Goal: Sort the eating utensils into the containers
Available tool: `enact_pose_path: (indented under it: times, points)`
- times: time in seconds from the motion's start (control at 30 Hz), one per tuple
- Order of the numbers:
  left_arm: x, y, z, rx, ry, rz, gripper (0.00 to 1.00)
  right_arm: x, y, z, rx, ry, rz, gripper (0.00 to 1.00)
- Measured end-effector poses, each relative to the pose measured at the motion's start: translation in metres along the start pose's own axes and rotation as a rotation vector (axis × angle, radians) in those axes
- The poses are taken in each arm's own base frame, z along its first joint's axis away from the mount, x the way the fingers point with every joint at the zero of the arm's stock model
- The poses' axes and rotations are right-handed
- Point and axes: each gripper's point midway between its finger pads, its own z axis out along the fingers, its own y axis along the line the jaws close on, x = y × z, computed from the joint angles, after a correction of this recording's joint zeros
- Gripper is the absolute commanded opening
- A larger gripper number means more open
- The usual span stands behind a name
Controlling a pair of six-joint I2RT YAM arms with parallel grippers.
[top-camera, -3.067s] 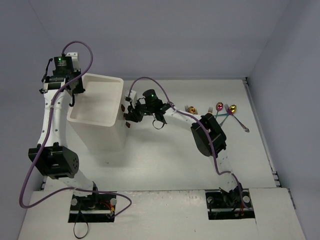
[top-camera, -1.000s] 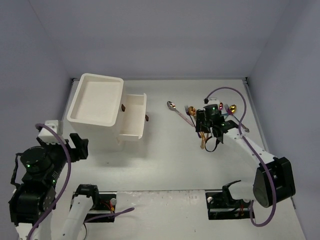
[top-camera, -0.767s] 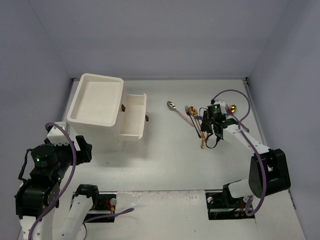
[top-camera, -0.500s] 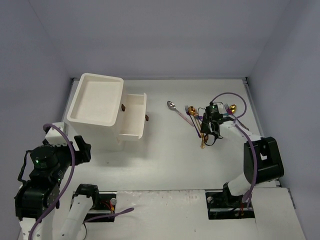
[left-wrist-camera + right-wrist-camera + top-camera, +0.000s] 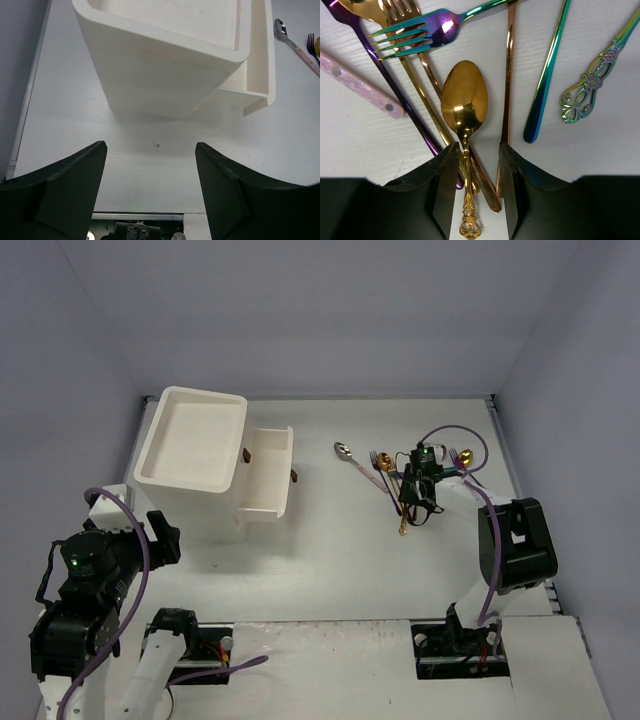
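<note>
The eating utensils lie in a fan at the right of the table (image 5: 400, 480). My right gripper (image 5: 410, 495) is down on them. In the right wrist view its jaws (image 5: 479, 147) straddle the handle of a gold spoon (image 5: 465, 95) and two other gold handles, with a narrow gap left. The copper handle (image 5: 508, 75) runs along the right finger. A rainbow fork (image 5: 427, 32) lies above the spoon. The containers are a white drawer unit (image 5: 190, 455) with one drawer (image 5: 268, 475) pulled out, showing no contents. My left gripper (image 5: 150, 145) hangs open near the table's front left, holding nothing.
A pink-handled silver spoon (image 5: 345, 451) lies left of the pile, and its handle (image 5: 360, 85) shows in the right wrist view. A teal rainbow handle (image 5: 547, 80) and an ornate rainbow handle (image 5: 585, 90) lie to the right. Walls enclose the table.
The right gripper's jaws are a little wider open now, round the gold spoon's handle, and the right arm's elbow has swung in toward the pile. The left arm has moved to the front left and its gripper has opened.
</note>
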Motion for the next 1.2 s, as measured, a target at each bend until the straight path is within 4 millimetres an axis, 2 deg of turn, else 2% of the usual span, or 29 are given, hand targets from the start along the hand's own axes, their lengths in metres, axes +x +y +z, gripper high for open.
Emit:
enact_pose_path:
  times: [0.2, 0.33, 0.43, 0.57, 0.7, 0.8, 0.9, 1.03, 1.13, 1.2]
  points:
    - [0.000, 0.000, 0.001, -0.002, 0.003, -0.001, 0.69, -0.002, 0.004, 0.003, -0.016, -0.006, 0.002, 0.30]
    - [0.000, 0.001, 0.001, -0.004, 0.003, -0.001, 0.69, 0.002, 0.004, 0.008, -0.013, 0.010, -0.001, 0.20]
    - [0.000, 0.001, 0.001, -0.005, 0.006, -0.001, 0.69, 0.002, 0.005, 0.011, -0.017, 0.009, -0.001, 0.03]
    - [0.000, 0.001, 0.002, -0.006, 0.009, -0.001, 0.69, 0.000, 0.006, 0.011, -0.020, 0.003, -0.001, 0.00]
    - [0.000, 0.001, 0.002, -0.006, 0.010, -0.001, 0.69, -0.009, 0.008, -0.001, -0.033, -0.028, 0.004, 0.00]
    - [0.000, 0.001, 0.002, -0.006, 0.010, -0.001, 0.69, -0.028, 0.016, -0.026, -0.074, -0.097, 0.014, 0.00]
    - [0.000, 0.001, 0.003, -0.007, 0.012, -0.001, 0.69, -0.055, 0.042, -0.061, -0.155, -0.190, 0.017, 0.00]
    - [0.000, 0.001, 0.003, -0.008, 0.015, -0.001, 0.69, -0.095, 0.113, -0.120, -0.338, -0.327, -0.010, 0.00]
    - [0.001, 0.001, 0.004, -0.010, 0.019, -0.001, 0.69, -0.104, 0.164, -0.158, -0.466, -0.369, -0.032, 0.00]
    - [0.001, 0.001, 0.005, -0.012, 0.023, 0.000, 0.69, -0.105, 0.182, -0.170, -0.511, -0.377, -0.039, 0.00]
